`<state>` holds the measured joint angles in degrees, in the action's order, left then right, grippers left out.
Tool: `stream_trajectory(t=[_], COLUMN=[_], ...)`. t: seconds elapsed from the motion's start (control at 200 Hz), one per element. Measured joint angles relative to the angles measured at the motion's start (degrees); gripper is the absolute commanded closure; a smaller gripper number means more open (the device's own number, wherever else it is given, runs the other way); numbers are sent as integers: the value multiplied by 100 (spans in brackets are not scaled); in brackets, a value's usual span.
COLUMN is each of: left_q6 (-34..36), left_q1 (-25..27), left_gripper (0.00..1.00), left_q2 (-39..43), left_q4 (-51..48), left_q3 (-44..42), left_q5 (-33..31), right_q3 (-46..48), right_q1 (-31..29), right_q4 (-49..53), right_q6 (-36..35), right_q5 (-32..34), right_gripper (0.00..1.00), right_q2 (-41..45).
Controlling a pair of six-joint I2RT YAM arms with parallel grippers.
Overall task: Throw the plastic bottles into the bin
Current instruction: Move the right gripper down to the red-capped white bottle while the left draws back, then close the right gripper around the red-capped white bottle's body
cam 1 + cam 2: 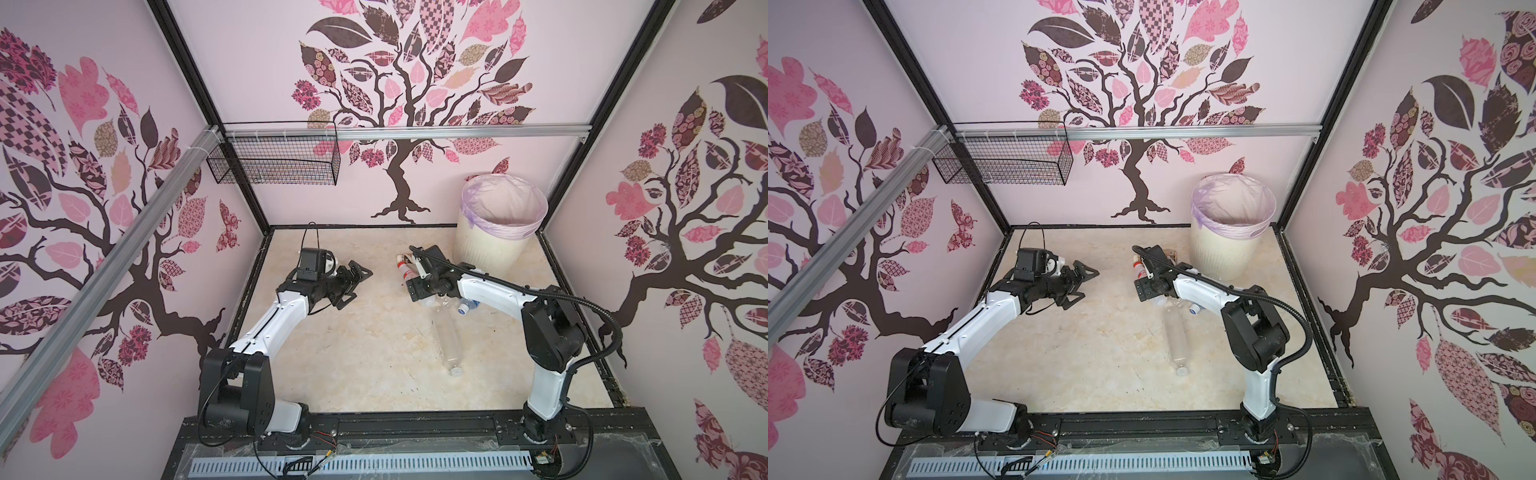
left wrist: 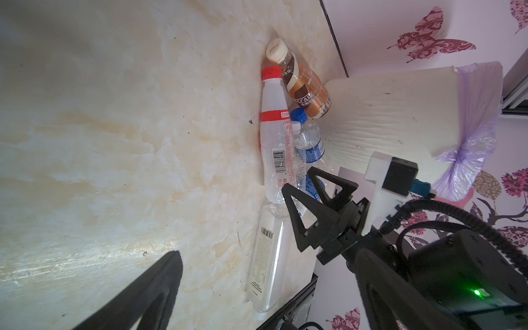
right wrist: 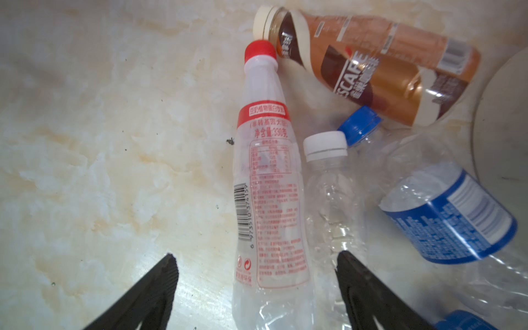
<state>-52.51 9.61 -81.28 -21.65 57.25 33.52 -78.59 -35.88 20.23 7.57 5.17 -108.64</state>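
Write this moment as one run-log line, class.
left gripper: open, empty | right gripper: open, above red-capped bottle | bin: upright by back wall

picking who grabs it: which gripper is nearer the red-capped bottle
Right. The right gripper is just above the red-capped bottle, open jaws not yet down around it. The left gripper hangs well off to its left in both top views, touching nothing.

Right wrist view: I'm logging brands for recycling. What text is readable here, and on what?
"SCAFE", start cut off: label of the brown bottle.
"净含量:330克": red print on the red-capped bottle.
"6 973510 374159": beside its barcode.
Too blurred to read: print on the blue-labelled bottle.
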Motion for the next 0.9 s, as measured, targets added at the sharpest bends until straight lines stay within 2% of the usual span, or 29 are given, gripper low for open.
stream_trajectory(t=[0.43, 0.745, 0.895], left_q6=[-2, -4, -4], left_q1=[-37, -52, -52], left_gripper=[2, 2, 2], left_q2=[2, 2, 2], left_q4=[129, 199, 203], left_q3=[-111, -114, -114], left_q5=[68, 173, 173], right_q3=[-553, -957, -1021], right_q1=[-44, -46, -48], right_q4=[136, 466, 592], right_q6=[-166, -278, -256], right_q5=[160, 302, 232], right_gripper=[27, 46, 50], right_q2=[-728, -1047, -1047])
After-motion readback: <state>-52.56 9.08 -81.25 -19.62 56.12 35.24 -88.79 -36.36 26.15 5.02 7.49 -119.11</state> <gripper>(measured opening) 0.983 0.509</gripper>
